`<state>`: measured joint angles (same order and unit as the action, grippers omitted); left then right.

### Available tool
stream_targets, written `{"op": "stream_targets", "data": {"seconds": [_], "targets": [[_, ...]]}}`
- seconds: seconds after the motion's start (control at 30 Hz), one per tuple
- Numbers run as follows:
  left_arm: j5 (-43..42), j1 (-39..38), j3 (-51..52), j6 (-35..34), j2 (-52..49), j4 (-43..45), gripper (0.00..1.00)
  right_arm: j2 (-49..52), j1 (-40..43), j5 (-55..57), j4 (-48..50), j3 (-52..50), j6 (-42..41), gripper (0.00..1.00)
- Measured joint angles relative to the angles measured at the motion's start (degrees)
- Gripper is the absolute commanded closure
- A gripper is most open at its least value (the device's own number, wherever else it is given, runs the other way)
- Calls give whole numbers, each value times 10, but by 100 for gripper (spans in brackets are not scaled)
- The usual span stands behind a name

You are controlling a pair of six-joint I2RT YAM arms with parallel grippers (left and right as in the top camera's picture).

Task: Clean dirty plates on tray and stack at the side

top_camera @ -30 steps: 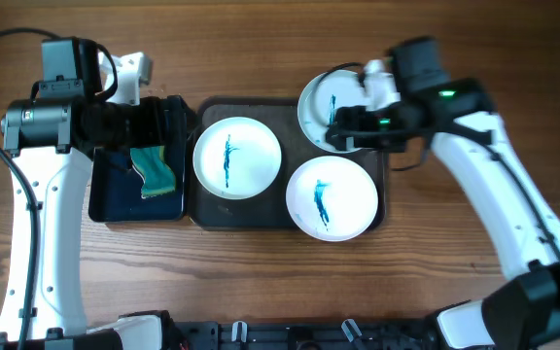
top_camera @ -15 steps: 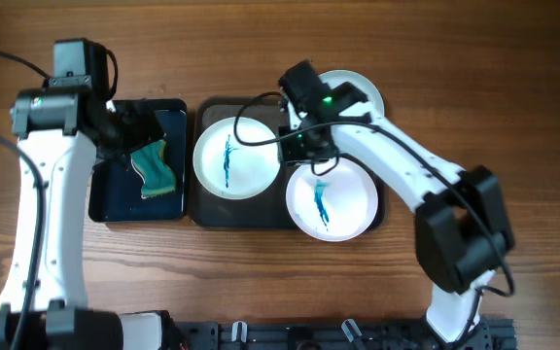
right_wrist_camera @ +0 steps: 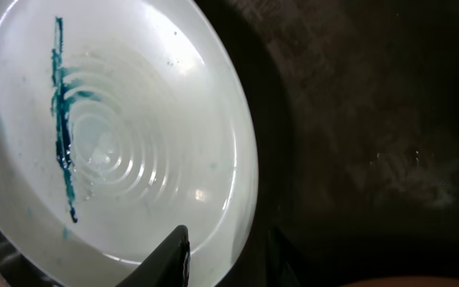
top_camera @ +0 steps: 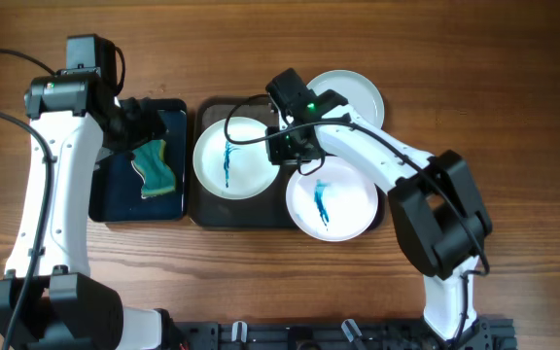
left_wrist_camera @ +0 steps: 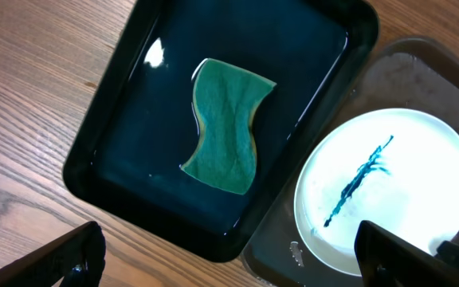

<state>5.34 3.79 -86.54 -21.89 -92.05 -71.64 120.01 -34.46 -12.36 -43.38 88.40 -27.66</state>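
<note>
Two plates with blue-teal smears lie on the dark tray [top_camera: 295, 216]: one at the left [top_camera: 231, 157], one at the lower right [top_camera: 332, 197]. A third plate [top_camera: 350, 92], also smeared, sits at the tray's top right corner. My right gripper [top_camera: 285, 148] is at the left plate's right rim. In the right wrist view its jaws [right_wrist_camera: 229, 259] straddle that rim of the plate [right_wrist_camera: 134, 135], narrowed, with a gap still showing. My left gripper [top_camera: 132, 122] hangs wide open and holds nothing, above the small black tray [left_wrist_camera: 118, 135].
A green sponge [top_camera: 154, 167] lies in the small glossy black tray [top_camera: 105, 199] left of the large tray. Bare wooden table surrounds both trays. The right arm reaches across the large tray's upper part.
My right arm has swung left from the top right plate to the left plate's rim, and its jaws have narrowed. The left arm has shifted slightly and stays open.
</note>
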Motion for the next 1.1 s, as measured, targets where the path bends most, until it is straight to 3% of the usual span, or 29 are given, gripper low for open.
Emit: {"op": "stream_targets", "data": {"seconds": [0.3, 0.4, 0.57, 1.1], "targets": [[2, 23, 0, -1, 0, 0, 1, 28, 0, 0, 25, 0, -8, 82], [4, 23, 0, -1, 0, 1, 1, 28, 0, 3, 28, 0, -15, 96], [4, 23, 7, -1, -3, 13, 2, 31, 0, 7, 28, 0, -29, 96], [3, 5, 110, -25, -75, 120, 28, 32, 0, 8, 29, 0, -41, 96]]}}
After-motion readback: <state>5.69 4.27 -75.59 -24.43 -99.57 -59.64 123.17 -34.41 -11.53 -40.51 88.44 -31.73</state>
